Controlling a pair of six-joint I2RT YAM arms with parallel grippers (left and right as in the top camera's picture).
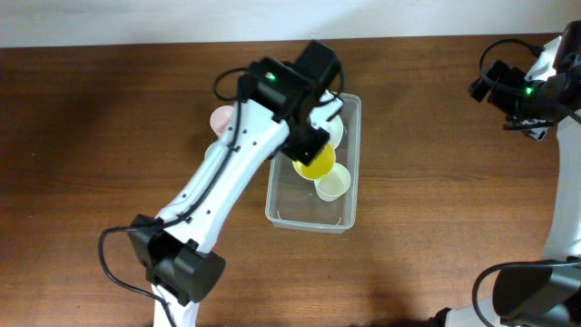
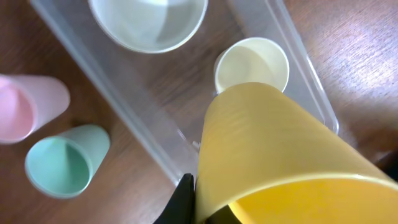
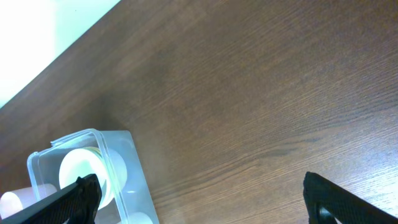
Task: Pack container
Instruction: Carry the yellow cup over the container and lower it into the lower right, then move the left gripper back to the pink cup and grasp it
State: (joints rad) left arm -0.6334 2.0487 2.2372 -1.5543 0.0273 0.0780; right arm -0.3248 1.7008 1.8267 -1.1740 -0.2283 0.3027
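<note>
Altogether: container (image 2: 124, 106), one bowl (image 2: 148, 22), four cups (image 2: 280, 143) (image 2: 252, 65) (image 2: 28, 106) (image 2: 62, 162)

Quick head count: four cups, one bowl, one bin, two arms.
The cups are all different colours, one of each: yellow cup (image 2: 273, 155), cream cup (image 2: 252, 65), pink cup (image 2: 28, 106), mint cup (image 2: 62, 163). Then there's just one pale bowl (image 2: 148, 22), one clear container (image 1: 300, 207), and two white arms, left arm (image 1: 227, 177) and right arm (image 1: 558, 64), over one wooden worktop (image 1: 109, 136).
</note>
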